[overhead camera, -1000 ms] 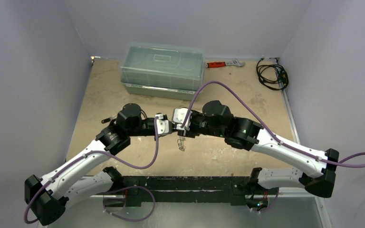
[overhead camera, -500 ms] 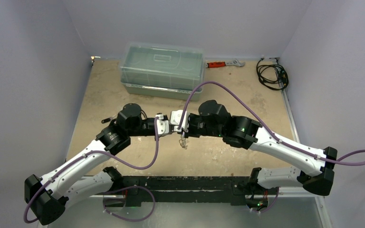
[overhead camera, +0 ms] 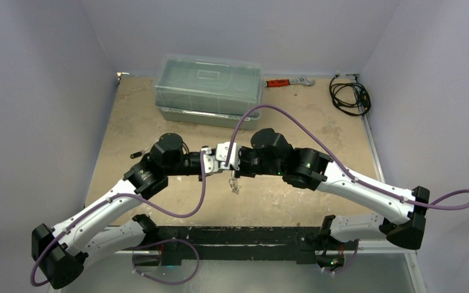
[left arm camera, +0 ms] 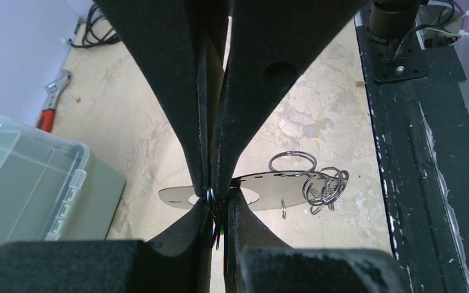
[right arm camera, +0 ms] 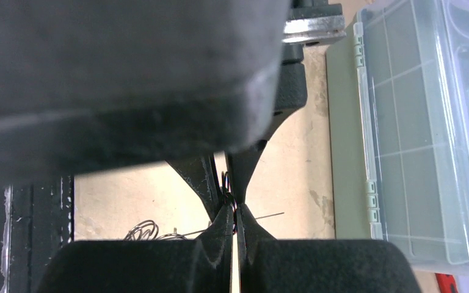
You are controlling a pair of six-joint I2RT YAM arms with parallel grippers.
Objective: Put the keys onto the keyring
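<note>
From above, both arms reach in over the middle of the table (overhead camera: pixel 336 122), and the left gripper (overhead camera: pixel 217 166) and right gripper (overhead camera: pixel 228 170) meet tip to tip. The keyring (overhead camera: pixel 234 183) shows as a small glinting tangle just on the near side of the tips. A clear lidded box (overhead camera: pixel 207 85) stands at the far edge, with a red-handled wrench (overhead camera: pixel 281 82) beside it and a black cable coil (overhead camera: pixel 349 94) in the far right corner. In the left wrist view two pairs of black fingers are pressed together, and both pinch one thin wire ring of the keyring where their tips meet. The flat oval tag (left arm camera: pixel 262 190) juts sideways from that spot, with a cluster of loose rings (left arm camera: pixel 323 188) at its far end. Whether any of these bits is a key cannot be told. In the right wrist view the near fingers are pressed together on thin dark wire. The other pair is closed just beyond, with dark wire between them.
</note>
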